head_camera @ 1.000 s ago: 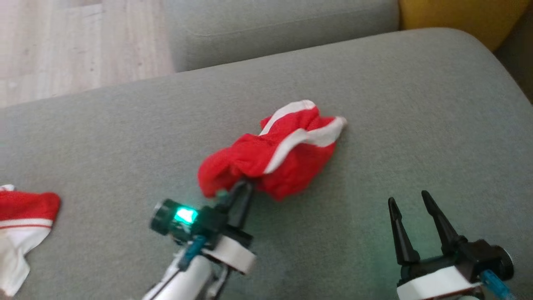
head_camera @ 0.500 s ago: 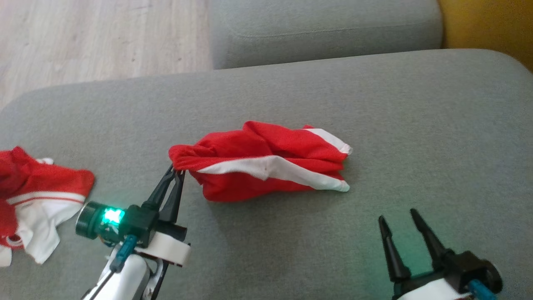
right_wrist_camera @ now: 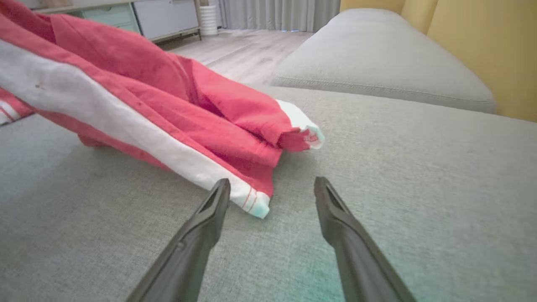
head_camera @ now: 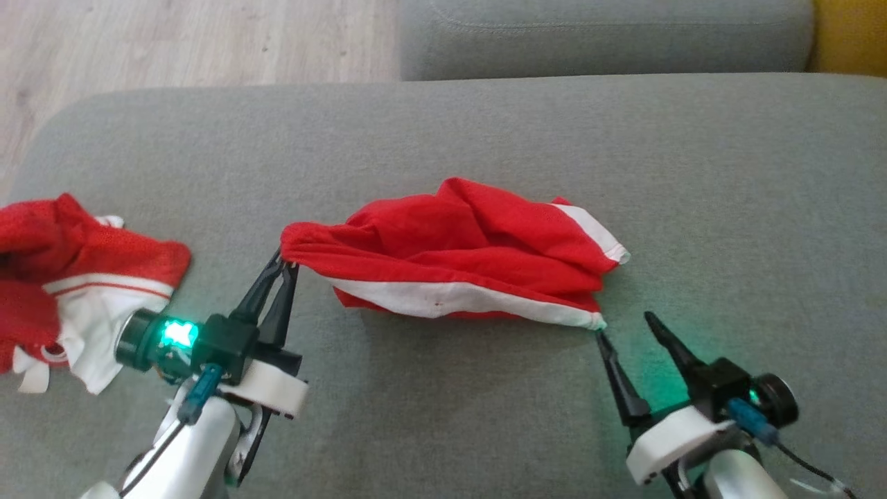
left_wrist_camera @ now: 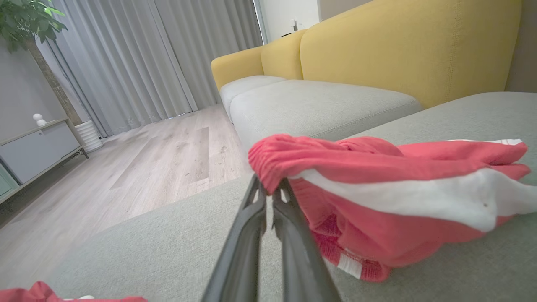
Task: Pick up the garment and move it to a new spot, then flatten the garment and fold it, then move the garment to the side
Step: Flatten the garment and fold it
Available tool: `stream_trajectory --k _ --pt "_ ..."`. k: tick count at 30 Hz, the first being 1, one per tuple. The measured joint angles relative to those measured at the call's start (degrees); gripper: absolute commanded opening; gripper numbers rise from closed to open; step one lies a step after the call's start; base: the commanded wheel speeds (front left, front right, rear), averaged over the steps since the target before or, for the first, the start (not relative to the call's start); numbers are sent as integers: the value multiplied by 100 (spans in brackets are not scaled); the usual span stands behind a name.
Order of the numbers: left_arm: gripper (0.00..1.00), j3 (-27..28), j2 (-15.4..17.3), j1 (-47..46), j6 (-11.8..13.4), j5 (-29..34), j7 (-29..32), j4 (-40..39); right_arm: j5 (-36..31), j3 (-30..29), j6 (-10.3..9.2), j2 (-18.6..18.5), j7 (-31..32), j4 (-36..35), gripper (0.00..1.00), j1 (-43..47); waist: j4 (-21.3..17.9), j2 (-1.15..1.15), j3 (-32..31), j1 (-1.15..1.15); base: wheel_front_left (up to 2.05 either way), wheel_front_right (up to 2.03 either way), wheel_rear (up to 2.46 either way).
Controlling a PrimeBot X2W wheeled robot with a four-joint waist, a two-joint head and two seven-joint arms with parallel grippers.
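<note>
The garment [head_camera: 471, 256] is a pair of red shorts with a white side stripe, stretched out and rumpled across the middle of the grey sofa seat [head_camera: 485, 138]. My left gripper [head_camera: 284, 265] is shut on its left end, the red waistband [left_wrist_camera: 268, 159], holding that end slightly raised. My right gripper [head_camera: 624, 324] stands open just below the garment's right white-hemmed corner [right_wrist_camera: 256, 205], with its left fingertip [right_wrist_camera: 220, 188] almost touching the hem and nothing between the fingers.
A second red and white garment [head_camera: 76, 284] lies crumpled at the seat's left edge. Wooden floor [head_camera: 173, 41] lies beyond the seat's rounded far-left edge. Another grey cushion [head_camera: 596, 34] sits behind, and a yellow sofa back [left_wrist_camera: 398, 50] is off to the right.
The head camera has turned, shifting the whole picture. My left gripper has pulled the garment out long, from a bunched heap. My right gripper has come up to its right corner.
</note>
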Motion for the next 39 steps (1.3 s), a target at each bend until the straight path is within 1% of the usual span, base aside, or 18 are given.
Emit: stream_trajectory --k 5,8,9,10,11,12,13,17,20,23,24,25,26,30,36,37,38,39 --pt "0 -20 -21 -109 -44 44 0 54 -98 277 0 -63 0 422 100 -192 114 0 78 0 0 0 0" --pt "0 -53 -41 -196 -46 59 0 82 -100 312 0 -77 0 530 100 -268 175 0 124 0 0 0 0" --pt "0 -65 -49 -213 -47 59 0 87 -115 316 0 -86 0 542 93 -306 189 0 135 0 0 0 0" --pt "0 -73 -55 -219 -47 60 0 91 -146 315 0 -93 0 542 64 -340 201 0 144 0 0 0 0" --pt "0 -80 -62 -226 -48 78 0 102 -166 313 0 -101 0 541 40 -368 212 0 151 0 0 0 0" --pt "0 -83 -64 -229 -49 100 0 113 -175 312 0 -103 0 541 18 -396 220 0 156 0 0 0 0" --pt "0 -86 -67 -233 -68 101 0 124 -182 316 0 -104 0 541 0 -413 227 0 160 0 0 0 0" --pt "0 -96 -73 -260 -92 101 0 166 -190 404 0 -120 0 654 0 -417 228 0 149 0 0 0 0" --pt "0 -101 -74 -325 -114 101 0 187 -189 586 0 -148 0 826 0 -428 221 0 138 0 0 0 0" --pt "0 -123 -73 -350 -134 101 0 213 -189 622 0 -155 0 839 0 -469 219 0 127 -1 0 0 0" --pt "0 -130 -73 -358 -141 102 0 224 -189 620 0 -164 0 836 17 -505 220 0 124 -1 0 0 0" --pt "0 -137 -73 -368 -141 102 0 236 -189 620 0 -175 0 831 78 -538 223 0 120 0 0 0 0" --pt "0 -145 -73 -385 -141 102 0 250 -197 614 0 -189 0 816 100 -558 226 0 113 0 0 0 0" --pt "0 -177 -74 -437 -141 102 0 257 -300 590 0 -249 1 844 100 -564 254 0 97 -1 0 0 0" --pt "0 -260 -91 -571 -147 102 1 258 -349 831 0 -253 1 1293 100 -798 319 0 155 -1 0 0 0" --pt "0 -265 -100 -611 -147 102 1 258 -350 868 0 -255 1 1323 56 -859 329 0 174 -1 0 0 0" --pt "0 -270 -107 -653 -147 102 0 260 -366 887 0 -258 1 1325 5 -915 338 0 191 -1 0 0 0" --pt "0 -274 -111 -689 -148 102 0 263 -402 889 0 -261 1 1324 0 -976 345 0 207 0 0 0 0"
